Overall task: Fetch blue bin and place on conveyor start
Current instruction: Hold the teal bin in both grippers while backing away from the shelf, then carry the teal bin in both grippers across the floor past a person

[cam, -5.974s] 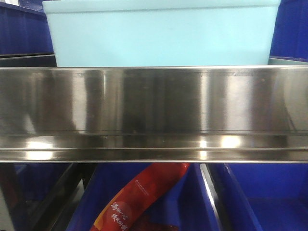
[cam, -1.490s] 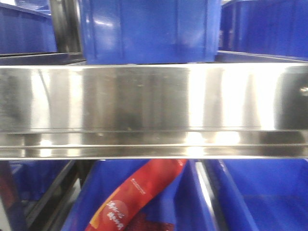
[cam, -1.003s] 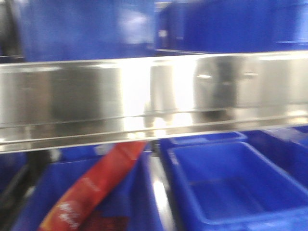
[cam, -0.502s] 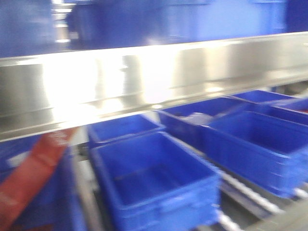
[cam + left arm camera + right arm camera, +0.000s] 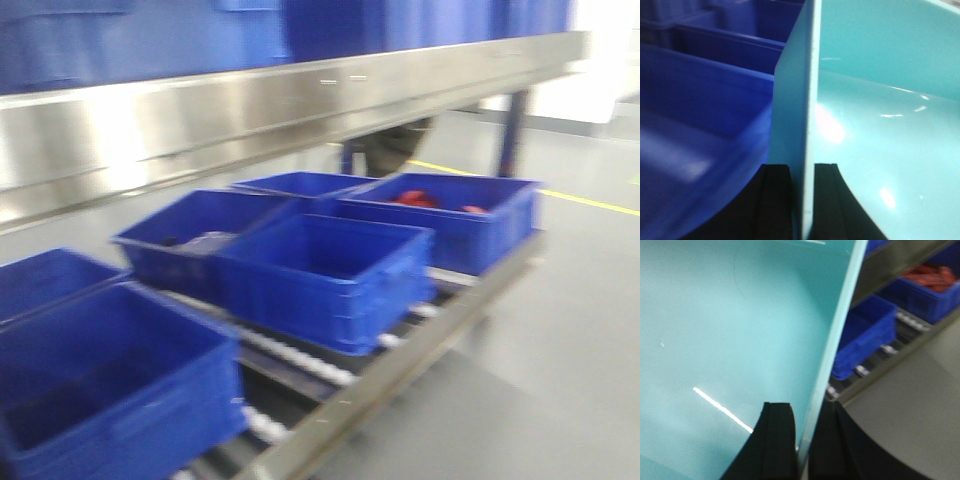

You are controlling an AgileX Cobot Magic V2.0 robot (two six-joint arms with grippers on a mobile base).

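Note:
The blue bin (image 5: 880,125), a pale turquoise tub, fills the left wrist view from the middle to the right. My left gripper (image 5: 801,200) is shut on its thin wall, one black finger outside and one inside. In the right wrist view the blue bin (image 5: 735,325) fills the left side, and my right gripper (image 5: 806,445) is shut on its opposite wall in the same way. The front view shows neither the tub nor the grippers. The conveyor start is out of view.
Several dark blue ribbed bins (image 5: 320,265) stand on a low roller rack (image 5: 340,385) under a stainless-steel shelf rail (image 5: 250,110); one holds red packets (image 5: 415,198). Grey floor (image 5: 560,340) with a yellow line lies to the right. A dark blue bin (image 5: 700,120) sits beside the tub.
The front view has swung away from the shelf: the steel rail has slid up and left, the red packet has left the frame, and the lower blue bins and the floor have come into sight.

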